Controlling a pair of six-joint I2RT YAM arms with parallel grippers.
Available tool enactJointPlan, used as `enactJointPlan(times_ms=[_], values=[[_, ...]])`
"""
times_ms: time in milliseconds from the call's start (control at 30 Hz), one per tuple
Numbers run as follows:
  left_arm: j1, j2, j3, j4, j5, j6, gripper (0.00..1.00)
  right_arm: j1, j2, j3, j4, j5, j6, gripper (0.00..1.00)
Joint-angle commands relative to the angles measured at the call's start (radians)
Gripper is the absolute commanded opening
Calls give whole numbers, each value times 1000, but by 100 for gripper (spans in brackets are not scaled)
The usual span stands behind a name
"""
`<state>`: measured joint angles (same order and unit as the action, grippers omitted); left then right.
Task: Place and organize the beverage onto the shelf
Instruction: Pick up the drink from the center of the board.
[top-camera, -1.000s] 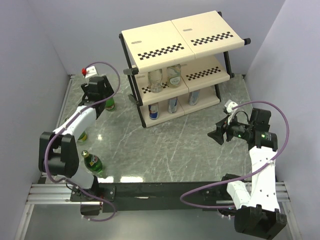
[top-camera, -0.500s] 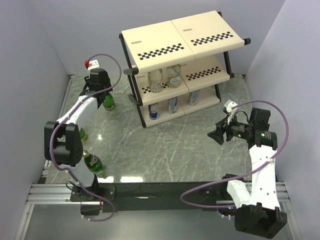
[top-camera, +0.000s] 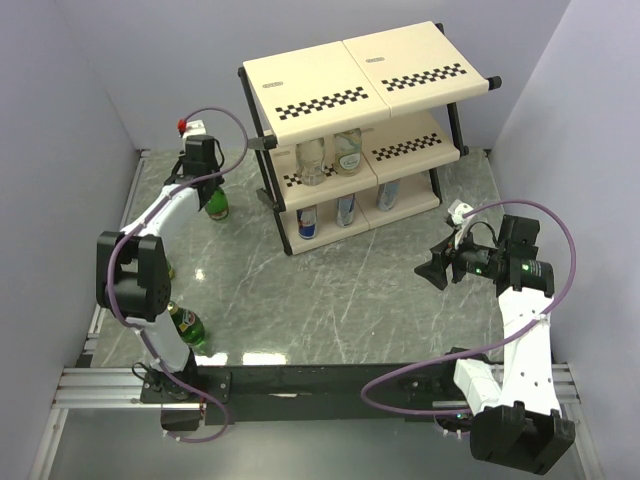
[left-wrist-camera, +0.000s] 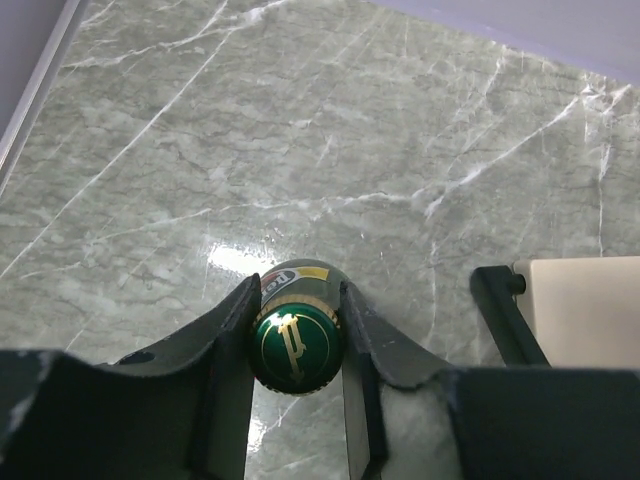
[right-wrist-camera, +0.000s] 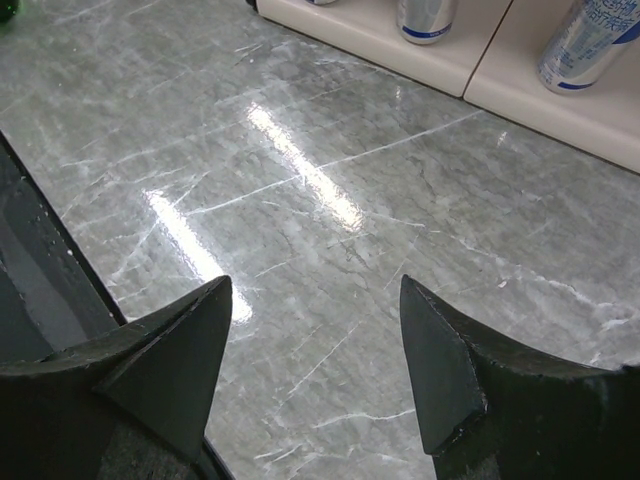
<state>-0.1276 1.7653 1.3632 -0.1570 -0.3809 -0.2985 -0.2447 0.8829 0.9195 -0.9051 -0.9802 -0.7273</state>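
Observation:
My left gripper (top-camera: 207, 188) is shut on the neck of a green glass bottle (top-camera: 217, 208) that stands upright on the marble table left of the shelf (top-camera: 365, 75). In the left wrist view both fingers (left-wrist-camera: 232, 330) press against the neck just under the bottle's green cap (left-wrist-camera: 295, 343). Another green bottle (top-camera: 186, 326) stands near my left arm's base. On the shelf, two clear bottles (top-camera: 312, 160) occupy the middle tier and three silver-and-blue cans (top-camera: 346, 210) the bottom tier. At the right, my right gripper (top-camera: 437, 268) hovers open and empty over the table.
The shelf's black leg (left-wrist-camera: 498, 312) and cream bottom panel (left-wrist-camera: 590, 300) are close on the right of the held bottle. Two cans (right-wrist-camera: 425, 18) on the bottom panel (right-wrist-camera: 520, 95) lie ahead of my right gripper (right-wrist-camera: 315, 300). Grey walls enclose the table.
My left arm reached farther toward the back left bottle and its jaws closed on the neck. The right arm has not moved.

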Motion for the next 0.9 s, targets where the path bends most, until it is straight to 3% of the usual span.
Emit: enactJointPlan(times_ms=[0,300,567,867], values=[[3,-39,30,25,7,22,0,5,-2,13,3,-17,-11,74],[-4,-297,-124,40,65,-16,0,5,5,16,-9,-26,-21,74],[-38,-553,-355,25,177,-122,0,10,22,22,-43,-54,-50,74],[-202,-742,-473,-27,303,-139,0,137,70,13,-141,-101,-222,83]])
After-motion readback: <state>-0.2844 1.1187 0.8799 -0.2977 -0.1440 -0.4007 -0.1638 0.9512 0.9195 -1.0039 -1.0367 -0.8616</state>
